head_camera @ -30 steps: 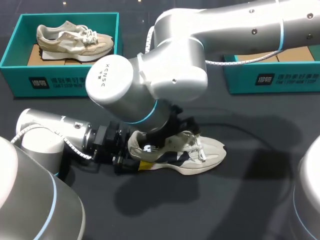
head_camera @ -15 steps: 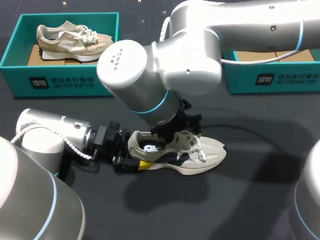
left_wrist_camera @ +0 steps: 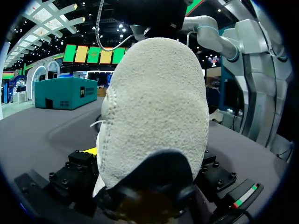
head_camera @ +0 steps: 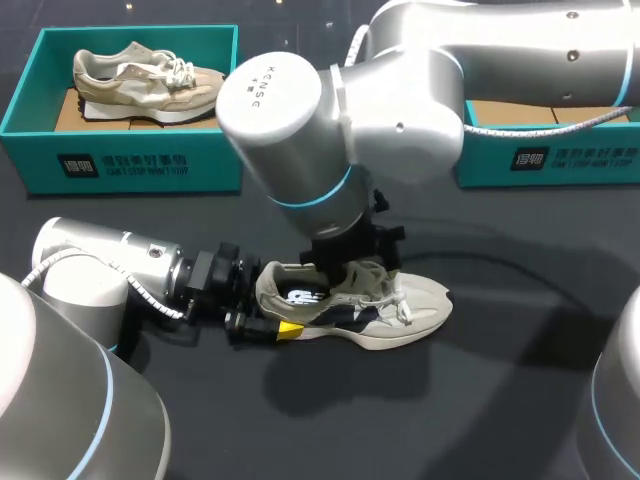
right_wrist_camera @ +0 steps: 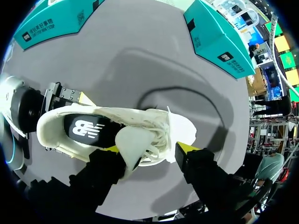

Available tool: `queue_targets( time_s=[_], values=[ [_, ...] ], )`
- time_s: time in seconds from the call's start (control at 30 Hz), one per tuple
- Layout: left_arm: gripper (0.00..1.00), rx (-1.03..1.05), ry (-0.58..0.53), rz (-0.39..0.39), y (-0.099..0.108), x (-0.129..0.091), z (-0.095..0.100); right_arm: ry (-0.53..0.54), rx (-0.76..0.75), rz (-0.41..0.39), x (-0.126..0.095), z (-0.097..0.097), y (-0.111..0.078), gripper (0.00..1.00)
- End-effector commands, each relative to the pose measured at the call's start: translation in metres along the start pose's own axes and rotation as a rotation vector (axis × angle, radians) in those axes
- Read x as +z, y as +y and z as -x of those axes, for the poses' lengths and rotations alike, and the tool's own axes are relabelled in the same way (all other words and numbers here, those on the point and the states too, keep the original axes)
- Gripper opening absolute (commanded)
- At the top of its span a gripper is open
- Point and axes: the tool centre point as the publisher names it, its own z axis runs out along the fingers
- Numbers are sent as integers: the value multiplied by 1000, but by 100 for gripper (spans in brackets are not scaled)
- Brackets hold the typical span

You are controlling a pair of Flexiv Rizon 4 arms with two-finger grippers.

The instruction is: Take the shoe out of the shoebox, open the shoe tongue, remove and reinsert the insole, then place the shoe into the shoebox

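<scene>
The dark bench [head_camera: 500, 400] carries a white shoe [head_camera: 420, 310] on its sole, heel at the left hand [head_camera: 262, 325], beneath the right hand [right_wrist_camera: 149, 150]. A teal shoebox [head_camera: 130, 165] stands well apart from the left hand, a second shoebox [head_camera: 560, 160] from the right.

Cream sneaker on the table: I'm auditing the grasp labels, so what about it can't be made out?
Hold of the left gripper: in the left wrist view the cream sneaker fills the picture, covering the contact.
Right gripper: in the head view the right arm covers it.
Front of the black insole: in the right wrist view the tongue and laces hide it.
</scene>
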Motion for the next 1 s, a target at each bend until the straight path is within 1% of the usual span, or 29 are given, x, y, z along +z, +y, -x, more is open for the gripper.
queue_targets(
  time_s=[0.03, 0.07, 0.1, 0.2, 0.27, 0.37, 0.43, 0.47, 0.5, 0.53, 0.57, 0.73, 0.87, 0.93, 1.0],
  values=[
    [0, -1, 1, 1, 1, 2, 3, 10, -1, -5, -2, 2, -1, 62],
    [0, -1, 1, 1, 1, 2, 3, 12, -4, -11, -2, 1, -1, 55],
    [0, -1, 1, 1, 1, 2, 3, 12, -6, -12, -3, 1, -1, 52],
    [0, -1, 1, 1, 1, 2, 3, 14, -12, -16, -4, 0, -1, 48],
    [0, -1, 1, 1, 1, 2, 3, 21, -14, -21, -4, -1, -1, 43],
    [0, -1, 1, 1, 1, 2, 3, 35, -16, -28, -6, 1, -1, 39],
    [0, -1, 1, 1, 1, 2, 3, 48, -22, -33, -7, 2, -2, 33],
    [0, -1, 1, 1, 1, 2, 3, 54, -27, -35, -7, 3, -2, 27],
    [0, -1, 1, 1, 1, 2, 3, 63, -34, -36, -8, 5, -2, 19],
    [0, -1, 1, 1, 1, 2, 3, 75, -45, -36, -8, 7, -3, 2],
    [0, -1, 1, 1, 1, 2, 3, 91, -61, -31, -8, 10, -3, 0],
    [0, -1, 1, 1, 1, 2, 3, 134, -120, -53, -12, 26, -2, 0],
    [0, -1, 1, 1, 1, 2, 3, 202, -165, -54, -11, 43, 0, 0],
    [0, -1, 1, 1, 1, 2, 3, 261, -192, -33, -9, 51, 2, 0],
    [0, -1, 1, 1, 1, 2, 3, 373, -232, -12, -4, 62, 4, 0]
  ],
)
